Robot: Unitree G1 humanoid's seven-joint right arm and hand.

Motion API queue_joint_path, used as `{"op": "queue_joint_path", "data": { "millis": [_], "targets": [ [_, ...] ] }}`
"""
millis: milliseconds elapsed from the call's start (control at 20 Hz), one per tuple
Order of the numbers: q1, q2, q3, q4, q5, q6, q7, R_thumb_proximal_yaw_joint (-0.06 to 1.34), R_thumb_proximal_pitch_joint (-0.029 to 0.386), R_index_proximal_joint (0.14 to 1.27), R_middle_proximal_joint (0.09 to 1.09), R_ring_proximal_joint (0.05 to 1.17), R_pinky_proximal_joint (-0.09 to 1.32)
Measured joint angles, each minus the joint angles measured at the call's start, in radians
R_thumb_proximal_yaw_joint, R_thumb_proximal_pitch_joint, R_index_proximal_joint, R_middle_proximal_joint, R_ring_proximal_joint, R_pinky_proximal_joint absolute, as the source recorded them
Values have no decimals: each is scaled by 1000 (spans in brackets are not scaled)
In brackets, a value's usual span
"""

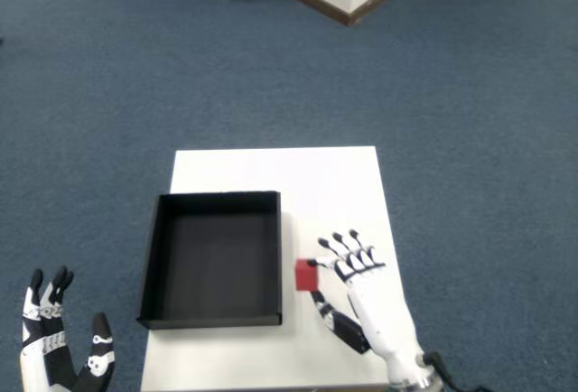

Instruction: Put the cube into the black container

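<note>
The white right hand (361,285) seemingly pinches the small red cube (306,275) between fingertips and thumb, ready to carry it toward nine o'clock into the black rectangular container (214,259).

cube (305,275): red, matt, smooth faces; material cannot be told.
black container (214,259): matt black, thin flat walls, no shine (looks like card or plastic).
table (325,193): white top, smooth, even finish with little glare.
right hand (359,287): glossy white hard shell, likely plastic; black fingertips and black joints, duller.
left hand (56,347): black and white segments, same hard look.
floor (135,76): blue carpet, rough, fibrous, matt.
</note>
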Motion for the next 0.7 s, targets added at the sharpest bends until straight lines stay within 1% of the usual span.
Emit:
{"op": "queue_joint_path", "data": {
  "millis": [250,400,450,550,700],
  "targets": [
    [-6,-4,3,-33,-4,0,-2,1216,179,1029,274,218,107],
    [-53,-35,4,-143,-37,3,-8,1215,182,1034,278,218,107],
    [-59,-38,4,-173,-38,9,-9,1215,182,1033,278,218,104],
    [-57,-41,4,-216,-39,38,-7,1215,183,1030,277,216,100],
    [-57,-46,2,-302,-38,97,41,1217,184,1029,281,217,102]
  ]
}}
